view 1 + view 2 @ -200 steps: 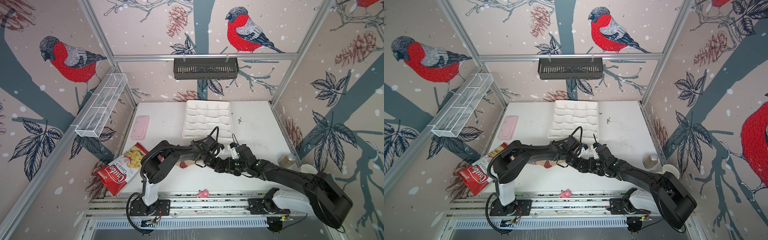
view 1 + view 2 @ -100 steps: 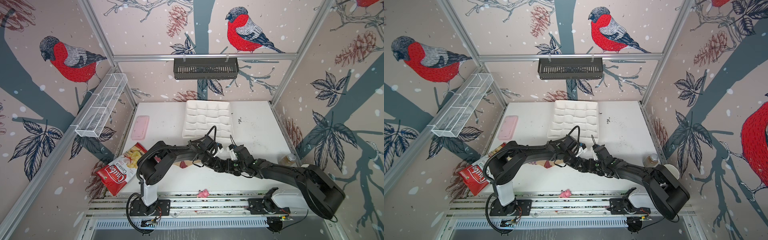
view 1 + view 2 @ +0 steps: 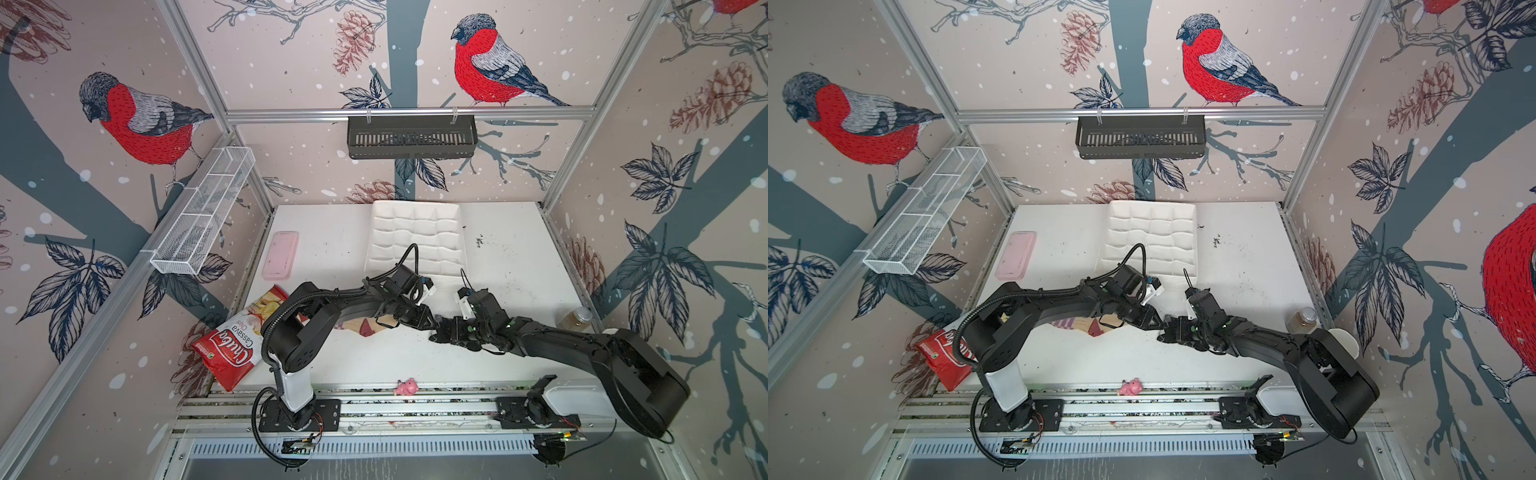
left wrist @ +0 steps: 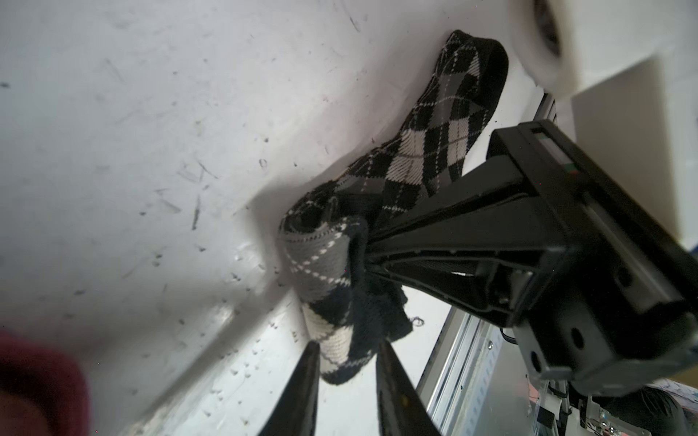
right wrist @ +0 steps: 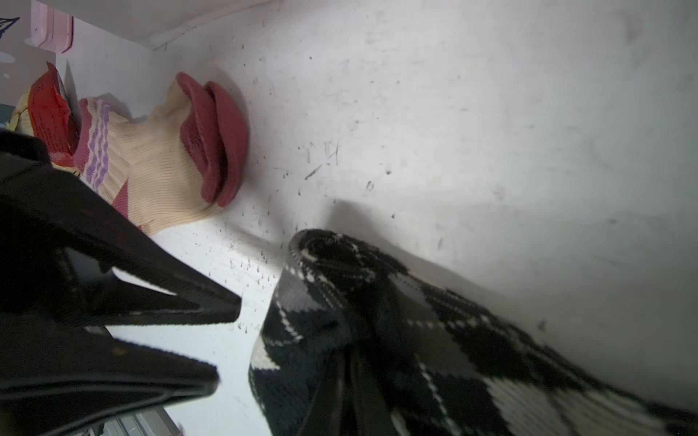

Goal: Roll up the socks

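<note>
The black-grey-white argyle sock [image 4: 426,151] lies on the white table, one end curled into a loose roll [image 5: 340,287]. My right gripper [image 4: 364,245] is shut on that rolled end, its fingers [image 5: 351,377] buried in the fabric. My left gripper [image 4: 347,347] is open; the sock's tip hangs between its fingers, and its fingertips [image 5: 228,339] stand just short of the roll. In both top views the two grippers meet at mid table, left [image 3: 428,322] and right [image 3: 438,332]. The tan sock with maroon toe [image 5: 162,170] lies flat under the left arm [image 3: 365,326] [image 3: 1088,324].
A red chips bag [image 3: 237,340] hangs over the table's left edge. A pink case [image 3: 281,254] lies at the back left and a white padded tray [image 3: 415,237] at the back middle. A jar [image 3: 575,318] stands at the right edge, a pink toy [image 3: 406,386] on the front rail.
My left gripper's jaws have spread apart and let go of the argyle sock's end. The right gripper has kept its hold and moved slightly down.
</note>
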Tool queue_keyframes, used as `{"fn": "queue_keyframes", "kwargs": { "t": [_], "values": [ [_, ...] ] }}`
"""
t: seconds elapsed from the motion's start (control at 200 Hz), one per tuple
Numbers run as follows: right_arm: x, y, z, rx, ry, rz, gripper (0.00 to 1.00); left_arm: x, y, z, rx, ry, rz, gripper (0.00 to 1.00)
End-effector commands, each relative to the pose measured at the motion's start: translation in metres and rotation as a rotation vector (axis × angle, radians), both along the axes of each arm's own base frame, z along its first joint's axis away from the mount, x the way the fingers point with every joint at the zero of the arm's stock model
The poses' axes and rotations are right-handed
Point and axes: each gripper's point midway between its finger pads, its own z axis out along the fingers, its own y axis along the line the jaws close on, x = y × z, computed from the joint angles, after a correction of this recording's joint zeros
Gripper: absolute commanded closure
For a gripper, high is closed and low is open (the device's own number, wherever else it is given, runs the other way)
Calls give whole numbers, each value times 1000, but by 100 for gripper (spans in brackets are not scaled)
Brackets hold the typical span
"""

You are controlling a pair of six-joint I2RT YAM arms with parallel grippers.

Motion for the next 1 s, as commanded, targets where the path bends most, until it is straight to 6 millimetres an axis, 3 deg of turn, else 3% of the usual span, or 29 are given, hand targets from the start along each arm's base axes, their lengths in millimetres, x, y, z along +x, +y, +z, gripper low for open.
{"fn": "queue_keyframes", "kwargs": {
  "t": [0.0, 0.6, 0.856, 0.996],
  "values": [
    [-1, -6, -3, -31, 4, -6, 90, 4, -2, -4, -4, -16, -3, 71],
    [-2, -2, -3, -13, 12, 3, 90, 5, -12, -14, -26, 2, -31, 69],
    [-2, 2, -2, 8, 15, 10, 90, -5, -18, -23, -14, 21, -58, 69],
    [-1, 3, 1, 22, 9, 10, 90, -7, -17, -25, -6, 25, -60, 75]
  ]
}}
